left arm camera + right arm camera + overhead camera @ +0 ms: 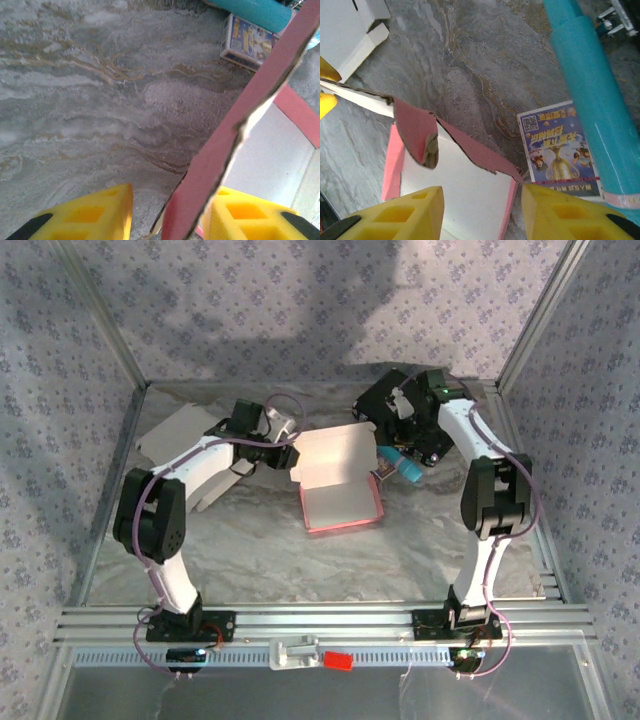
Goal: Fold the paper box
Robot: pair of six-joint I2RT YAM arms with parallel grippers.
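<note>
**Between the fingers of my left claw** [170, 222]: one wall of the paper box [235, 130], pink outside and white inside. It stands on edge and runs away from me on a slant.
- The wall sits close against my finger [250, 215] on the box's white inner side. I cannot tell whether the two touch.
- Marbled grey table [75, 100] shows in the gap between the wall and my other finger.
- Claw state: fingers apart, straddling the wall but not clamped on it.

**Under my right claw** [482, 215]: the box's white floor and one pink-edged corner, lying between and below my two yellow fingers.
- Claw state: fingers apart, nothing pinched.
- I cannot tell whether either fingertip touches the card.

**Ahead of my right claw, to its left**: a pink flap [417, 132] of the box, raised, with a ragged edge.

**Location of the box**: on the table between my two claws, lying open with its white inside showing. My left claw is at one end of its far side and my right claw at the other.

**Just beyond my right claw's outer finger**: a small printed carton [557, 150], lying flat. It shows cartoon figures and a square code.

**Beside that carton, further out from my right claw**: a teal tube [585, 90], running away from me. The carton's far edge meets it, but I cannot tell whether it lies against the tube or under it.

**Behind my left claw, beneath my forearm**: a flat white cardboard sheet [175, 435], well apart from the box.
</note>
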